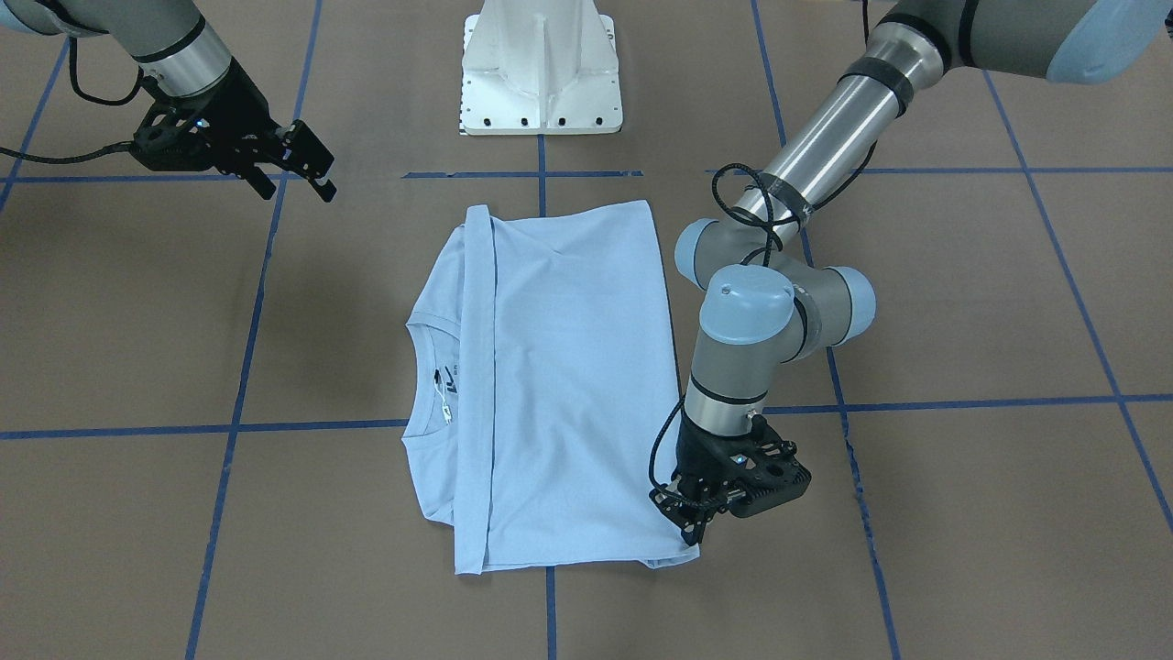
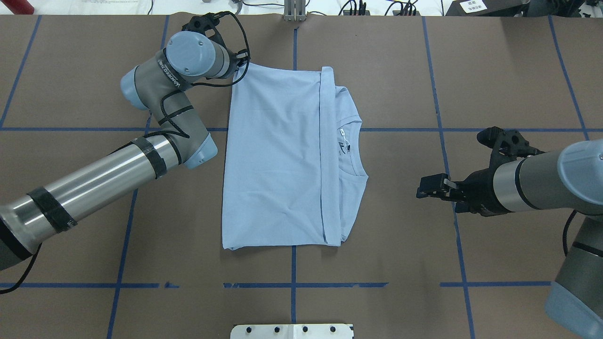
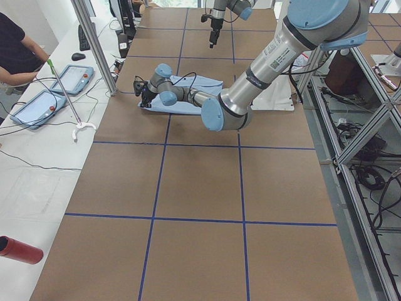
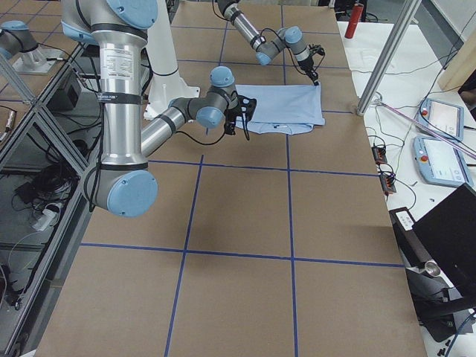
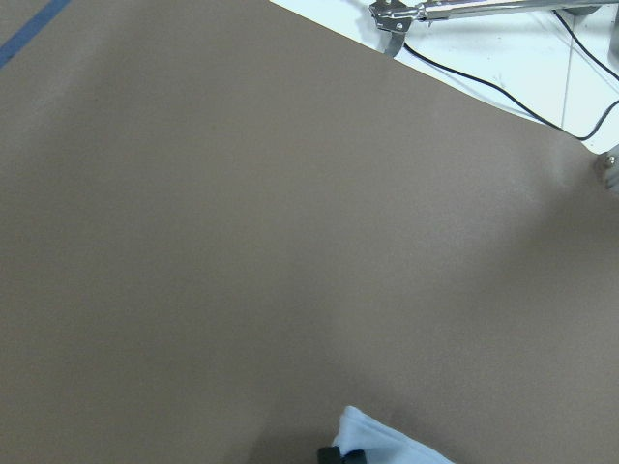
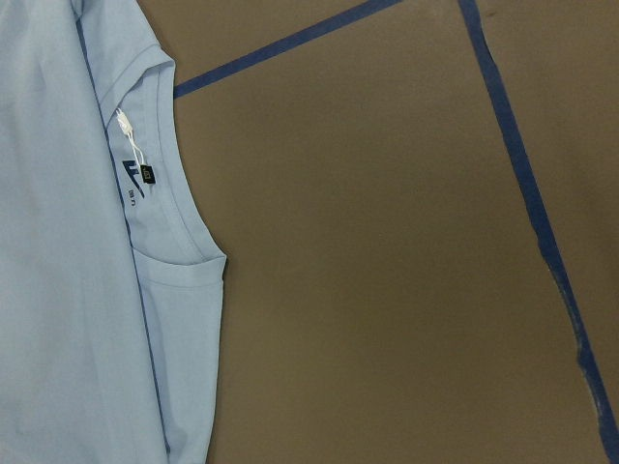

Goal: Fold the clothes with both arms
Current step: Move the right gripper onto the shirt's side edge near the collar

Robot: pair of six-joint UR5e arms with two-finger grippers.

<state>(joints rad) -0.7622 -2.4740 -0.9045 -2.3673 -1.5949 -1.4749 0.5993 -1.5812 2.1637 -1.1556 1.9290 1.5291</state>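
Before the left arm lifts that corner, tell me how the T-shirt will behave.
Likely floppy: the T-shirt lies flat in thin folded layers, so a lifted corner should drape. Probably light, judging by the thin fabric. The fold may slide open, since only the left gripper is at it.

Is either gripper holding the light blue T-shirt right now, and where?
Left gripper is down at the folded light blue T-shirt's far corner; a closed pinch there cannot be confirmed. Right gripper is open, off the shirt, holding nothing.
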